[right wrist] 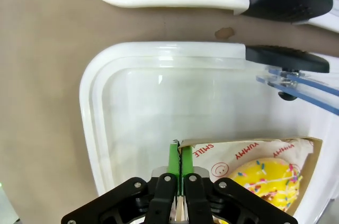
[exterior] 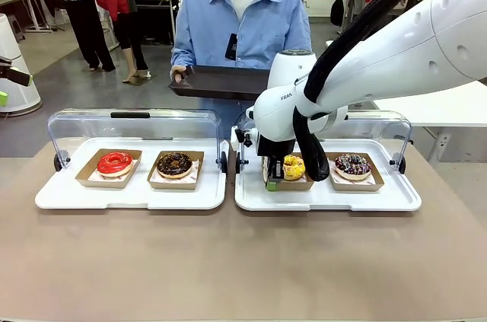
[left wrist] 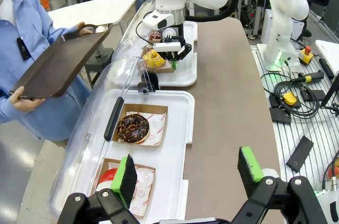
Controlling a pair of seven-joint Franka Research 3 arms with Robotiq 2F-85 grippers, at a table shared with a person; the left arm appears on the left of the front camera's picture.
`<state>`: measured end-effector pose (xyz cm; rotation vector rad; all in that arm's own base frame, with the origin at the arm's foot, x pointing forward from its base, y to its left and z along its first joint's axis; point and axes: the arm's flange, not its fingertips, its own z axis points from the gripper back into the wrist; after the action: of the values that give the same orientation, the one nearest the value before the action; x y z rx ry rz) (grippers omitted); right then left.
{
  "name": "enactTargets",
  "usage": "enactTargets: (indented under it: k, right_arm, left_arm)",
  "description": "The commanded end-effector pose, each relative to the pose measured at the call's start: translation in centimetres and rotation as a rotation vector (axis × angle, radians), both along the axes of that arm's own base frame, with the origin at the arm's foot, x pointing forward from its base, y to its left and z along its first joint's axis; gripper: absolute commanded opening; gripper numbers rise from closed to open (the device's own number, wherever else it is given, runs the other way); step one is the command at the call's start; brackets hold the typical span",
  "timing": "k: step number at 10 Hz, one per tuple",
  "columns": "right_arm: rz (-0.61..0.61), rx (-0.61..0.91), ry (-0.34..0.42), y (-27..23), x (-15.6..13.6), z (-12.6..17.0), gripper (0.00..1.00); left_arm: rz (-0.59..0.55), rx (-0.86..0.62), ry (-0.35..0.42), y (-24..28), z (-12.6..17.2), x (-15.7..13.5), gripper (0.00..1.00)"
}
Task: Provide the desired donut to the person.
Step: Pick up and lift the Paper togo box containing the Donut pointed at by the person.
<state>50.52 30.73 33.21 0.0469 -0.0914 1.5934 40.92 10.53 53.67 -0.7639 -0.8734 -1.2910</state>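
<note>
Brown table (exterior: 228, 261) runs across the front view. Beyond it the person (exterior: 243, 25) stands holding a dark serving tray (exterior: 221, 82). The right gripper (exterior: 272, 179) is down inside a white tray (exterior: 327, 199), its jaws at one corner of the card holder (exterior: 298, 183) that carries the yellow donut (exterior: 294, 167). The donut sits just beside the jaws, and a sprinkled donut (exterior: 352, 164) lies farther off on the donut's other side.

From the left wrist, the left gripper (left wrist: 188, 173) hangs with jaws wide and empty. A red donut (left wrist: 108, 179) is just beside one pad and a chocolate donut (left wrist: 133, 127) lies ahead.

From the right wrist, the jaws are pinched shut on the holder's thin edge, and the donut itself is just to one side, not gripped.

The hold looks slight, one corner of thin card. On lifting, the holder may well sag or tip away from the jaws and let the donut slide off. The card could also slip from between the pads. The raised clear lid (right wrist: 296, 83) stands near the jaws and could catch the holder on the way out.
</note>
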Motion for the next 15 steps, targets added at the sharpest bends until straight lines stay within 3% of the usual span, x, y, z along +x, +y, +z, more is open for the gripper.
enactTargets:
  k: [1, 2, 5, 8, 11, 13, 15]
  right_arm:
    - [-0.049, -0.055, 0.006, 0.8, -2.6, 2.2, 0.00]
    - [-0.118, -0.099, 0.020, 1.6, -4.4, 4.2, 0.00]
    - [-0.143, -0.172, 0.109, 2.4, -9.1, 9.1, 0.00]
    - [-0.149, -0.153, 0.101, 2.0, -14.1, 14.7, 0.00]
    - [-0.209, -0.144, 0.000, 1.7, -17.7, 20.4, 0.00]
    - [-0.237, -0.142, -0.069, 1.7, -18.5, 25.0, 0.00]
    - [-0.246, -0.121, -0.102, 1.6, -18.4, 27.6, 0.00]
  left_arm:
    - [-0.003, -0.003, -0.001, 0.1, 0.2, 0.0, 1.00]
    - [-0.003, -0.003, -0.001, 0.1, 0.2, 0.0, 1.00]
    - [-0.003, -0.003, -0.001, 0.1, 0.2, 0.0, 1.00]
    - [-0.003, -0.003, -0.001, 0.1, 0.2, 0.0, 1.00]
    - [-0.003, -0.003, -0.001, 0.1, 0.2, 0.0, 1.00]
    - [-0.003, -0.003, -0.001, 0.1, 0.2, 0.0, 1.00]
    - [-0.003, -0.003, -0.001, 0.1, 0.2, 0.0, 1.00]
